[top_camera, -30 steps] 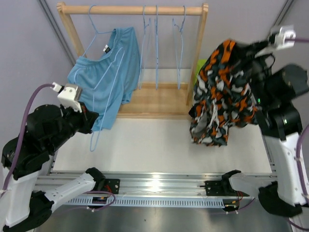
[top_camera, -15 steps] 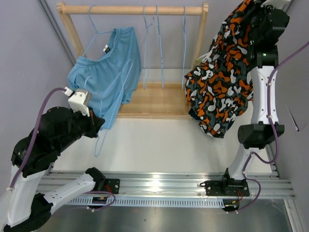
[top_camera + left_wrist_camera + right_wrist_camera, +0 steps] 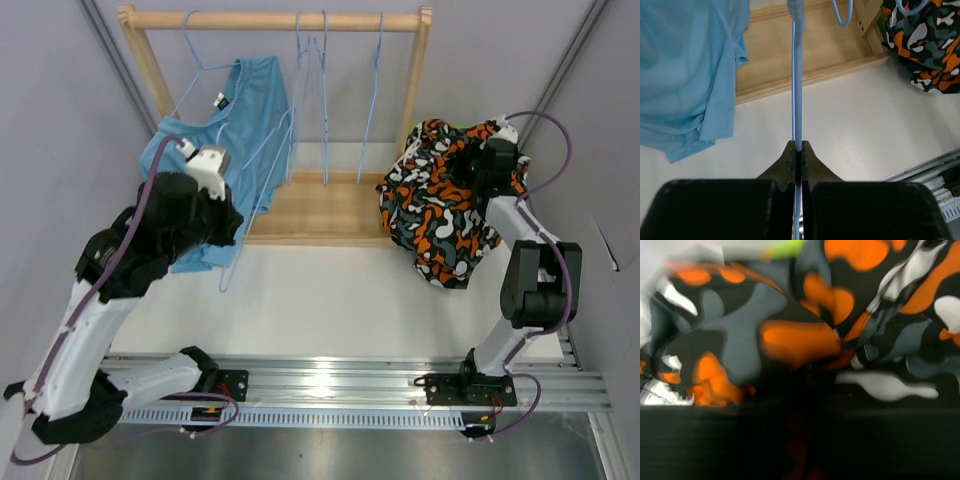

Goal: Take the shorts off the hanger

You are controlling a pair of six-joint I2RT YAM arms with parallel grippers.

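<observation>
The light blue shorts [image 3: 215, 165] hang from a wire hanger at the left of the wooden rack [image 3: 270, 20]. My left gripper [image 3: 228, 222] is just in front of them, shut on the thin blue wire of a hanger [image 3: 797, 75] that runs straight out from the jaws. The orange-black-white camouflage shorts [image 3: 440, 210] lie heaped on the table to the right of the rack. My right gripper [image 3: 490, 160] sits down in that heap. In the right wrist view blurred camouflage shorts [image 3: 800, 340] fill the picture and its jaws are lost in the dark.
Empty blue wire hangers [image 3: 323, 100] hang from the middle and right of the rail. The rack's wooden base [image 3: 805, 50] lies behind the white tabletop [image 3: 320, 300]. A strip of lime green fabric [image 3: 782, 246] shows beyond the camouflage pile. Grey walls close in on both sides.
My right arm came down from high at the back right, and the camouflage shorts dropped into a heap on the table. My left gripper moved right with the hanger wire.
</observation>
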